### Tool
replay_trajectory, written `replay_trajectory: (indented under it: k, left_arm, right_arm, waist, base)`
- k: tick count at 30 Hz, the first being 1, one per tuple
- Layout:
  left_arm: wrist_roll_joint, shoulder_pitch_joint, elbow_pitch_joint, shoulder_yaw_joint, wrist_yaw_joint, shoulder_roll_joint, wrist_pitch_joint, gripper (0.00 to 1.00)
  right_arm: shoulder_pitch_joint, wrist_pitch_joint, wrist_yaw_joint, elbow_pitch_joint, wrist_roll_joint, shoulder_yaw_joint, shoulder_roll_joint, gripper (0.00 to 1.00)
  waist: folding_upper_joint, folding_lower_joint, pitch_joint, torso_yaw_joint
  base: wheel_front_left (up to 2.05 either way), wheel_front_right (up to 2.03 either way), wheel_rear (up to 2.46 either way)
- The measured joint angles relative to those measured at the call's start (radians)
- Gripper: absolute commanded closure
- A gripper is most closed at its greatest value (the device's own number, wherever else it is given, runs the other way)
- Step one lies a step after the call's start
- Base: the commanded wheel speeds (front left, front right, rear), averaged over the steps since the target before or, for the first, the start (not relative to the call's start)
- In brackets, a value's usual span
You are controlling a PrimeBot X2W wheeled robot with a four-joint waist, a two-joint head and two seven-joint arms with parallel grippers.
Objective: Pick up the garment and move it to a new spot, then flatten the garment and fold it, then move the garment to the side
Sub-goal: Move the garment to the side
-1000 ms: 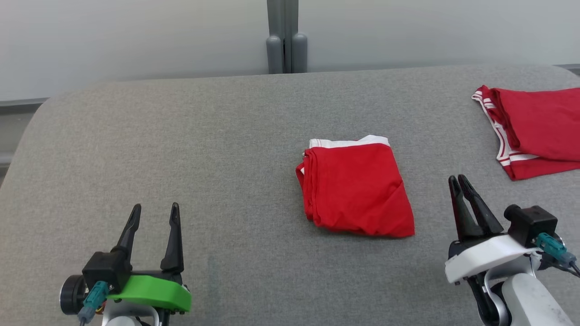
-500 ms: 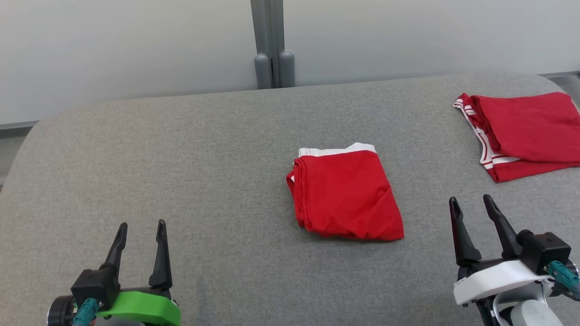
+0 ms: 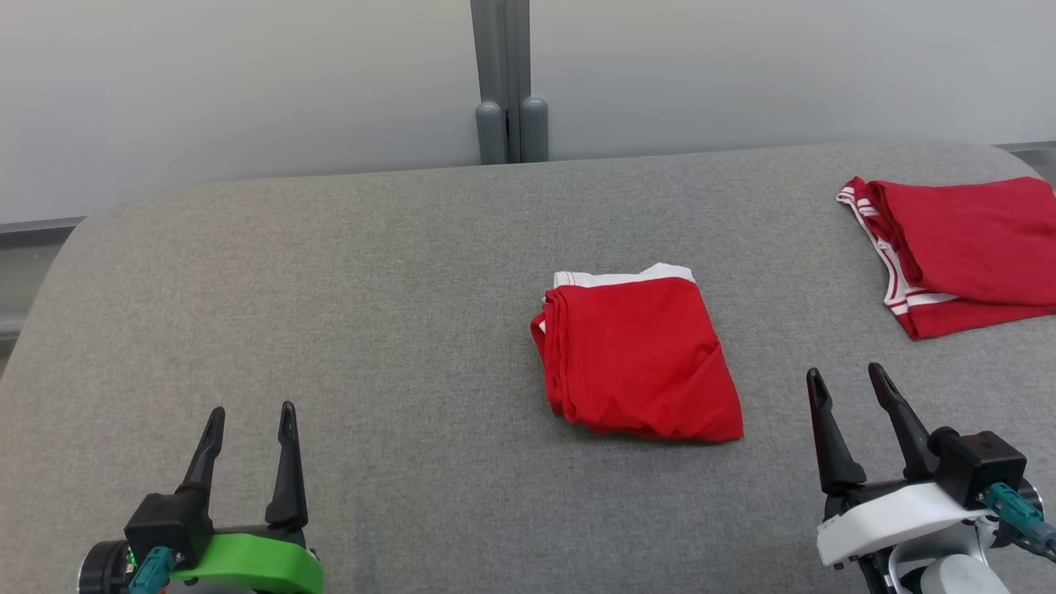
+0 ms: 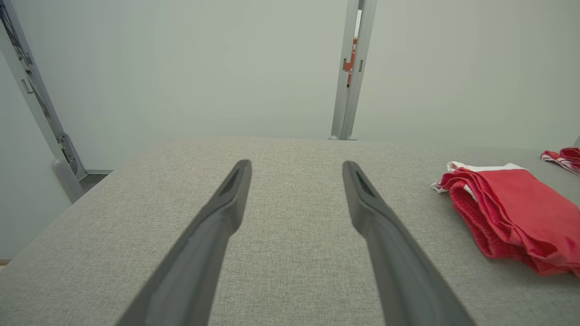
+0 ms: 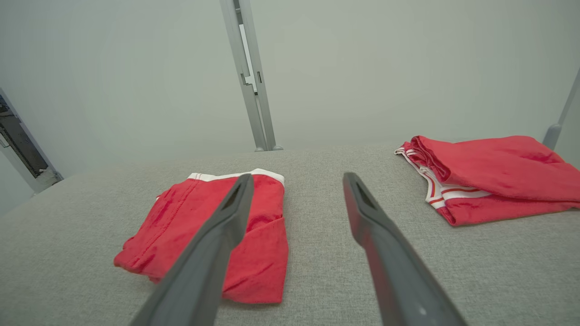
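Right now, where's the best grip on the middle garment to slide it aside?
The middle garment: probably its right edge, from the right, with the open right tool coming in low. It lies flat and folded, that edge nearest the tool. Pinch the whole stack; the near right corner shows a loose flap.

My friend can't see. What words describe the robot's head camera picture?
A folded red garment with a white band lies in the middle of a grey fabric surface. A second red garment lies far right. The left gripper and right gripper sit open and empty at the bottom corners.
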Motion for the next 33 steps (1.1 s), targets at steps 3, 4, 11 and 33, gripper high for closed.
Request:
replay_trajectory:
  k: [3,4,11,33]
  left_arm:
    - [0.006,0.0,-0.001,0.003,-0.002,0.0,0.0,0.0]
    - [0.007,0.001,-0.001,0.004,-0.003,0.0,0.0,0.0]
    - [0.01,0.005,-0.002,0.007,-0.003,0.0,0.0,0.0]
    - [0.014,0.006,0.0,0.01,-0.007,0.0,0.0,0.0]
  right_arm:
    - [0.0,0.0,0.0,0.001,0.0,0.002,0.001,0.0]
    - [0.0,0.0,0.0,0.001,0.0,0.002,0.001,0.0]
    - [0.0,0.0,0.0,0.004,0.0,0.003,0.003,0.0]
    - [0.0,0.0,0.0,0.01,-0.003,0.006,0.006,0.0]
  waist:
    - [0.0,0.0,0.0,0.0]
    - [0.0,0.0,0.0,-0.001]
    - [0.0,0.0,-0.001,-0.002]
    - [0.0,0.0,0.003,0.0]
  base:
    - [0.0,0.0,0.0]
    - [0.0,0.0,0.0]
    - [0.0,0.0,0.0]
    - [0.0,0.0,0.0]
